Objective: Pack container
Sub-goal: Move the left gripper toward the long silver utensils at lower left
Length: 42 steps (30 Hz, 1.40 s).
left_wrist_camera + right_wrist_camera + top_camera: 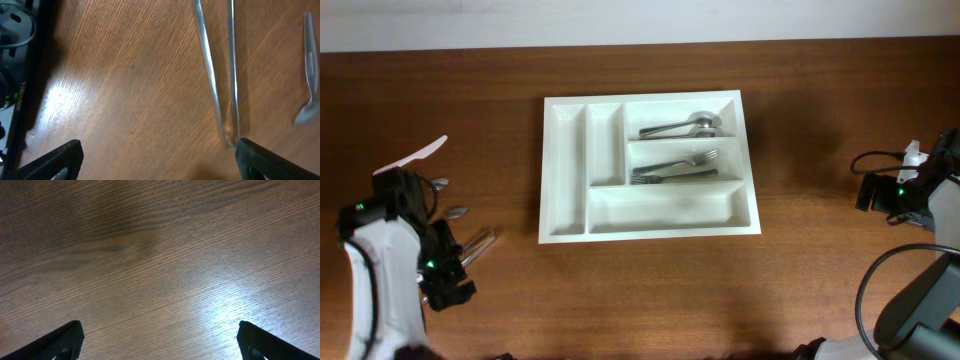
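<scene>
Two hands, both spread wide, nothing held: left hand (160, 167), right hand (160, 345). Container (565, 170) lies mid-counter (820, 290), long axis left-right, narrow slots twd my left, wood margin every side. Left wrist cam shows loose cutlery handles (222, 75) close-up; overhead shows only bits.

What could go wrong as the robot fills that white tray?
1. Two thin handles lie nearly touching by the open left gripper, so it may grab both.
2. They lie flat on the table, so the grip could slip.
3. The tray holds spoons and forks sorted apart; a piece might land wrong.
</scene>
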Each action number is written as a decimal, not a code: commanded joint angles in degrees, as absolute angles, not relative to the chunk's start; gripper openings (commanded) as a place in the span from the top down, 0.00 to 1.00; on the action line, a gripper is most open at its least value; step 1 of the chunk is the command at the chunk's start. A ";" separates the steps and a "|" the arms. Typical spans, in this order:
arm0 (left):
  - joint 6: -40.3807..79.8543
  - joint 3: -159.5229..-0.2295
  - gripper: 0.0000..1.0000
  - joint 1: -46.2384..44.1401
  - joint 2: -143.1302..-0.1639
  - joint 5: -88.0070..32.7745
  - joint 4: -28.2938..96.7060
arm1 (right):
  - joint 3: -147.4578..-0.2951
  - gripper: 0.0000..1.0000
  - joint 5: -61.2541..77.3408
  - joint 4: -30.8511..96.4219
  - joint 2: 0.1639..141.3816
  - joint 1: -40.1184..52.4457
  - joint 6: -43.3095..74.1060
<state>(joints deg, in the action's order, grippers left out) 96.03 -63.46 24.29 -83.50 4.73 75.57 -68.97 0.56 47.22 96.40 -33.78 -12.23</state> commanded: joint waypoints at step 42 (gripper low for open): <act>72.36 -65.52 0.01 29.15 -100.07 3.70 56.42 | -68.99 0.01 1.08 47.09 96.92 -33.78 -12.43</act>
<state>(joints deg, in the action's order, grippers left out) 70.46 -64.64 28.95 -99.77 4.51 54.13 -68.97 0.56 47.22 96.51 -33.78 -12.23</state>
